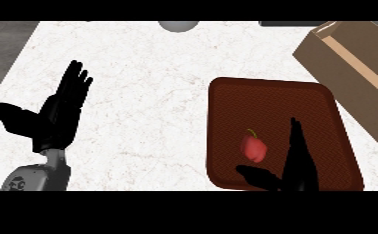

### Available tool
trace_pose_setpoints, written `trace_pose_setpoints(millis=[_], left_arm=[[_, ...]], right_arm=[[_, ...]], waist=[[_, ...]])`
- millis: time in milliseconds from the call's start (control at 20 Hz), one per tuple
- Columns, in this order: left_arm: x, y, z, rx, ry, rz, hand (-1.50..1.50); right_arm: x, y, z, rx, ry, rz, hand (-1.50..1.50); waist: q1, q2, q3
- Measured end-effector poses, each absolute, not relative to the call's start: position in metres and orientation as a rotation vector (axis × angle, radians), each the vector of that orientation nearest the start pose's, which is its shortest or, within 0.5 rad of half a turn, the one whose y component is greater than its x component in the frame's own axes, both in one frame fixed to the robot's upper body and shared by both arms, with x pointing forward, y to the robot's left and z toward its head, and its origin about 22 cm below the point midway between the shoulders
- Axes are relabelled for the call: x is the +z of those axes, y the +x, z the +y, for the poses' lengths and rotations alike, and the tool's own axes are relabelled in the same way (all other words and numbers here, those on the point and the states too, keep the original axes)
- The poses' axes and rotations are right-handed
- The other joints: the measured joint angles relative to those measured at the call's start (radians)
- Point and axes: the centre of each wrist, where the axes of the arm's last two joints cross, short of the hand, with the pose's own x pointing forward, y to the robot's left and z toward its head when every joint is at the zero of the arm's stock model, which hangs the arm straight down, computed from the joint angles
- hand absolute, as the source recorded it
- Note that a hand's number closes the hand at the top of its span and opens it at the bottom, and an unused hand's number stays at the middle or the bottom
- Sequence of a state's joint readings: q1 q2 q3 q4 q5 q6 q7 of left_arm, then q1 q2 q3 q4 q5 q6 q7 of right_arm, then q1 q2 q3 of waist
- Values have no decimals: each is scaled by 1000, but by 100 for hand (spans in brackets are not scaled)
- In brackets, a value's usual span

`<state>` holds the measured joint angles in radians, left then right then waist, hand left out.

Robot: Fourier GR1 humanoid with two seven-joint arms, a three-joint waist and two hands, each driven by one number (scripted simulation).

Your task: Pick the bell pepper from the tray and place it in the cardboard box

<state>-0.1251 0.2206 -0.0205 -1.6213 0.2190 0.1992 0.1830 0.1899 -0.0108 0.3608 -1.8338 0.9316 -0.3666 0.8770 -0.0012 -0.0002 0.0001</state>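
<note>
A white, faintly veined surface [148,103] fills most of the head view. On its right side lies a dark brown tray [295,93] with rounded corners and a raised rim. The red bell pepper [255,148] rests inside the tray, in its near left part, with a thin green stem pointing toward the far side.

The right hand [297,165] rises from the near edge over the tray, just to the right of the bell pepper. Its fingers [295,133] are straight and released, pointing toward the far side, while the thumb sticks out to the left, near the pepper's lower end. There is a narrow gap between the hand and the pepper, so nothing is grasped.

The cardboard box [347,63] sits at the far right, beyond the tray's far right corner, turned at an angle to the tray; its tan rim and darker brown inside are visible, and part of it runs out of view.

The left hand [59,113] shows at the left side of the surface, well apart from the tray, resting open with fingers up and holding nothing; its grey forearm enters at the near left corner.

A grey rounded object [178,25] sits at the far edge of the surface, only partly in view.
</note>
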Motion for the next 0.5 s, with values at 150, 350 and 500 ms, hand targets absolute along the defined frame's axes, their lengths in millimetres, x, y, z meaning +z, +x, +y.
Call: trace_pose_setpoints(millis=[150, 350, 500], left_arm=[[59, 265, 256, 112, 70, -1549, 0], [57, 261, 260, 112, 74, -1549, 0], [56, 260, 264, 105, 72, -1543, 0]], right_arm=[[17, 183, -160, 168, -835, -1016, -150], [13, 192, -153, 174, -829, -1010, -150], [9, 195, -156, 173, -823, -1005, -150]], waist=[[0, 0, 0], [1, 0, 0], [1, 0, 0]])
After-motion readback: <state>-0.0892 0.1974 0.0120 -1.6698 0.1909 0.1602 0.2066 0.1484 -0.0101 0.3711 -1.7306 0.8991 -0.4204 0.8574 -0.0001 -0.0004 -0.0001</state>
